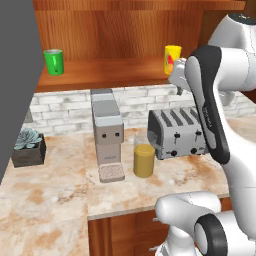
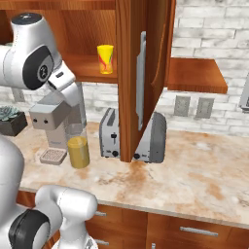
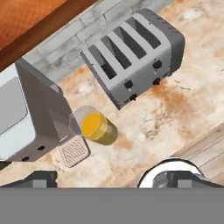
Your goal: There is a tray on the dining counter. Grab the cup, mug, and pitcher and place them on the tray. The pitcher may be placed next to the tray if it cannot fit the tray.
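Standing upright below the hand (image 3: 109,181), the pitcher (image 3: 97,126) rests on the surface (image 3: 175,105), long axis vertical; the hand's fingers are spread apart, empty.

You see a bright green mug (image 1: 53,62) at the far left of the reddish-brown wooden shelf (image 1: 107,74), and on its right a yellow cup (image 1: 172,59) with a red-orange picture. Below, the countertop (image 1: 45,195) is beige marbled with tan blotches. The clear pitcher (image 1: 144,157) holds amber-yellow liquid, between a grey coffee machine (image 1: 107,134) and a silver-grey toaster (image 1: 175,132) with dark slots. The far wall (image 1: 60,112) is pale grey brick.
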Tool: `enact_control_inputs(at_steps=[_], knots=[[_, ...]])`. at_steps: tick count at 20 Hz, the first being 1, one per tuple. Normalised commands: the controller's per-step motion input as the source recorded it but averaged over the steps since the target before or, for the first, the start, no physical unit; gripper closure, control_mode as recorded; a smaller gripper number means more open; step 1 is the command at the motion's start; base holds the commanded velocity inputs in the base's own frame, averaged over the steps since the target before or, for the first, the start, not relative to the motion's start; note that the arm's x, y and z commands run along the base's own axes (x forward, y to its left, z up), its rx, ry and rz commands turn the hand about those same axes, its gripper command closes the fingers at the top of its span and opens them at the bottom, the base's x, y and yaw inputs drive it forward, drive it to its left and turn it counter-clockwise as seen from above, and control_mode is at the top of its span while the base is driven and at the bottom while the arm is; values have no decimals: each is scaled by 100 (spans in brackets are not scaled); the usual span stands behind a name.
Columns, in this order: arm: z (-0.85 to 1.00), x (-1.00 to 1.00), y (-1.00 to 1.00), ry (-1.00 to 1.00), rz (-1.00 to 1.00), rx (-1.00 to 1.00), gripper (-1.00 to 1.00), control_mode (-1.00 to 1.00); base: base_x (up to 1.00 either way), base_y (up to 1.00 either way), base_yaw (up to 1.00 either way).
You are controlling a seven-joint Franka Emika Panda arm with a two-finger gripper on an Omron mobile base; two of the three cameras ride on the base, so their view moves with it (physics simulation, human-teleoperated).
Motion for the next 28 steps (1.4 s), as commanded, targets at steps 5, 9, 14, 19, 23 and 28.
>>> enact_control_inputs(at_steps=[5, 9, 14, 19, 23, 28], knots=[[10, 0, 0, -8, -33, 12, -100, -100, 0, 0, 0], [9, 0, 0, -9, -32, 12, -100, -100, 0, 0, 0], [7, 0, 0, -9, -31, 13, -100, -100, 0, 0, 0], [6, 0, 0, -9, -31, 13, -100, -100, 0, 0, 0], [12, 9, -3, -3, -21, 6, -100, -100, 0, 0, 0], [8, 5, -37, -1, -4, 5, -100, -100, 0, 0, 0]])
